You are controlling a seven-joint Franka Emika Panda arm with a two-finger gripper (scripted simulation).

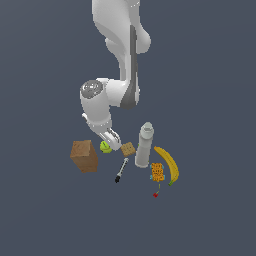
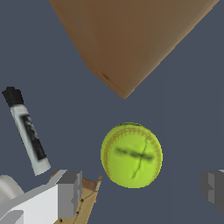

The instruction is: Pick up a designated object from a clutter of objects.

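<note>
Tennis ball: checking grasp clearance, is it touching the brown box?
No, in the wrist view bare floor separates the tennis ball from the brown box.

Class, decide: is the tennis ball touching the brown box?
Apart. The wrist view shows bare floor between the tennis ball and the brown box corner.

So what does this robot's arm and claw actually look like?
The arm is glossy white, built from rounded, bulging segments, with dark grey bands at the joints and a grey disc cap on one joint. The claw has a white body and two blocky grey fingers. No cables or markings show.
</note>
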